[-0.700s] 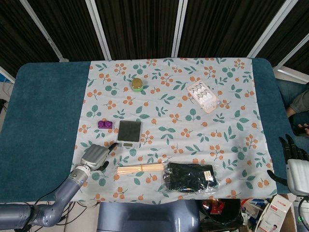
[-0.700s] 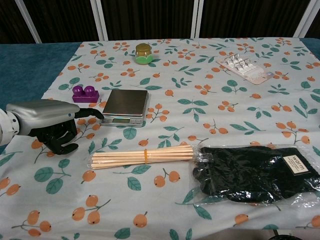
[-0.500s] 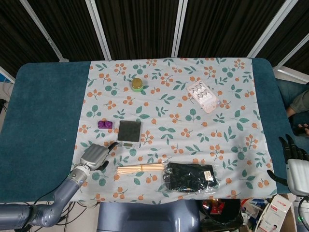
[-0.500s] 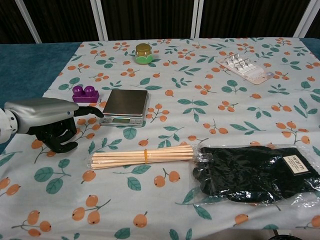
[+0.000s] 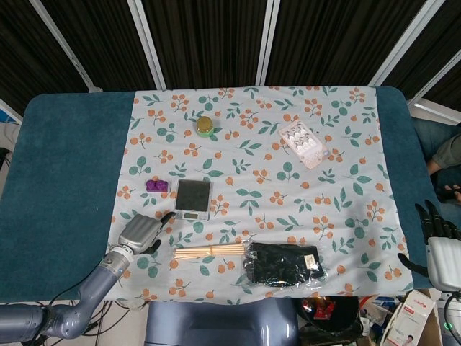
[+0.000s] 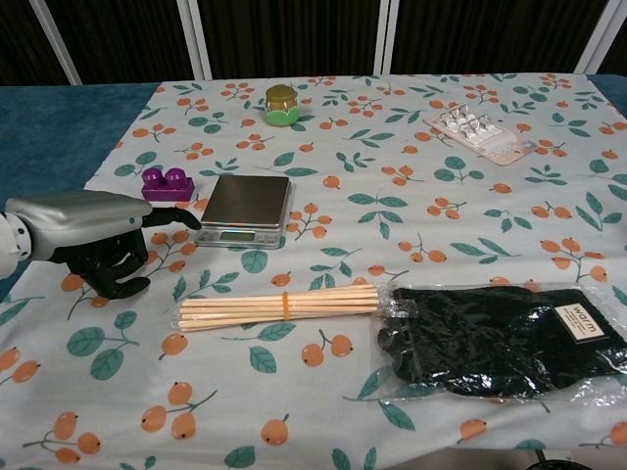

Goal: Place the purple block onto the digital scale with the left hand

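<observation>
My left hand hovers low at the desk's near-left, fingers curled under, one extended, holding nothing. The purple block lies just beyond it, long axis left-right, just left of the digital scale. My right hand hangs far right, fingers apart, empty.

Floral cloth covers the middle of a teal table. Far side: small jar with a gold lid; clear blister pack to its right. Near edge: bundle of wooden sticks, bagged black gloves just beside it.
</observation>
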You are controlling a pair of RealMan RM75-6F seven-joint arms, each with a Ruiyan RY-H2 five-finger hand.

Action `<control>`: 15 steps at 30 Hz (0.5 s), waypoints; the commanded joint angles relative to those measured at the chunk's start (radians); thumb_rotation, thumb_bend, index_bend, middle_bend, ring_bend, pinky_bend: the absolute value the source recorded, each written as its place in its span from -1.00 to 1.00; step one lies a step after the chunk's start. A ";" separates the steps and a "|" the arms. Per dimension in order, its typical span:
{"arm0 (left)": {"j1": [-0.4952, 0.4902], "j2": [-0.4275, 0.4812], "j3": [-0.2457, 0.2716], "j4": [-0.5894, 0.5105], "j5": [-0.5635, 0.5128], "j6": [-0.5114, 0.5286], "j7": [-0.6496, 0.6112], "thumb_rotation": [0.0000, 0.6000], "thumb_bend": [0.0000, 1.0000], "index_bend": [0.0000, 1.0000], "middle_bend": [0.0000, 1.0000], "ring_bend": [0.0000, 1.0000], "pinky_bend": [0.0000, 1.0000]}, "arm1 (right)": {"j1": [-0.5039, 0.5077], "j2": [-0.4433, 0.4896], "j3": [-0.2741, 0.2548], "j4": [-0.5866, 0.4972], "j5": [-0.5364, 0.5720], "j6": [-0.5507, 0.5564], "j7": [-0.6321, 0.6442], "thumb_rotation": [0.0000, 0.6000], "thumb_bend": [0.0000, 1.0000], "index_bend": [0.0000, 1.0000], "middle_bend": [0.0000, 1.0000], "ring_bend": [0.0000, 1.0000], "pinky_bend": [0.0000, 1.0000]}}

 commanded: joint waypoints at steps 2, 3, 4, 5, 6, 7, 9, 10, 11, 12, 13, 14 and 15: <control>0.001 0.001 0.001 0.001 0.001 -0.003 -0.004 1.00 -0.07 -0.76 0.61 0.45 0.25 | 0.000 -0.001 -0.001 0.001 -0.001 0.000 -0.001 1.00 -0.88 -0.90 -0.98 -0.66 -0.62; 0.001 0.000 0.001 0.002 0.001 -0.004 -0.006 1.00 -0.07 -0.76 0.61 0.44 0.25 | 0.000 0.000 -0.001 0.000 -0.001 0.000 0.000 1.00 -0.88 -0.90 -0.98 -0.66 -0.62; 0.001 0.000 0.001 0.003 0.001 -0.005 -0.006 1.00 -0.07 -0.76 0.61 0.44 0.25 | 0.000 0.000 -0.001 0.000 -0.001 0.000 -0.001 1.00 -0.88 -0.90 -0.98 -0.66 -0.62; 0.000 -0.002 0.002 0.005 0.000 -0.008 -0.006 1.00 -0.07 -0.76 0.61 0.44 0.25 | 0.000 0.000 0.000 0.000 -0.002 0.001 -0.001 1.00 -0.88 -0.90 -0.98 -0.66 -0.62; -0.001 -0.004 0.003 0.008 -0.001 -0.011 -0.005 1.00 -0.07 -0.76 0.61 0.44 0.25 | 0.000 -0.001 0.000 0.001 -0.001 0.001 0.000 1.00 -0.88 -0.90 -0.98 -0.66 -0.62; -0.002 -0.005 0.003 0.010 -0.002 -0.012 -0.004 1.00 -0.07 -0.76 0.61 0.44 0.25 | 0.000 -0.001 0.000 0.001 -0.001 0.001 0.000 1.00 -0.88 -0.90 -0.98 -0.66 -0.62; -0.003 -0.009 0.003 0.015 -0.005 -0.015 -0.004 1.00 -0.07 -0.76 0.61 0.44 0.25 | 0.000 0.000 0.000 0.001 -0.001 0.001 0.001 1.00 -0.88 -0.90 -0.98 -0.66 -0.62; -0.004 -0.011 0.003 0.017 -0.006 -0.017 -0.003 1.00 -0.07 -0.76 0.61 0.44 0.25 | 0.000 -0.001 0.001 0.002 -0.001 0.001 0.000 1.00 -0.88 -0.90 -0.98 -0.66 -0.62; -0.005 -0.013 0.003 0.019 -0.008 -0.018 -0.003 1.00 -0.07 -0.76 0.61 0.44 0.25 | 0.000 0.000 0.001 0.001 0.000 0.001 0.001 1.00 -0.88 -0.90 -0.98 -0.66 -0.62; -0.005 -0.014 0.002 0.021 -0.009 -0.019 -0.003 1.00 -0.07 -0.76 0.61 0.44 0.25 | 0.000 0.000 0.000 0.001 0.000 0.001 0.001 1.00 -0.88 -0.90 -0.98 -0.66 -0.62; -0.006 -0.016 0.002 0.022 -0.010 -0.020 -0.002 1.00 -0.07 -0.76 0.61 0.44 0.25 | 0.000 0.000 0.000 0.001 0.000 0.001 0.001 1.00 -0.88 -0.90 -0.98 -0.66 -0.62; -0.007 -0.016 0.002 0.023 -0.010 -0.020 -0.002 1.00 -0.07 -0.76 0.61 0.44 0.25 | 0.000 0.000 0.000 0.001 0.000 0.001 0.001 1.00 -0.88 -0.90 -0.98 -0.66 -0.62; -0.007 -0.017 0.002 0.023 -0.010 -0.020 -0.002 1.00 -0.07 -0.76 0.61 0.45 0.25 | 0.000 -0.001 0.001 0.001 0.000 0.001 0.001 1.00 -0.88 -0.90 -0.98 -0.66 -0.62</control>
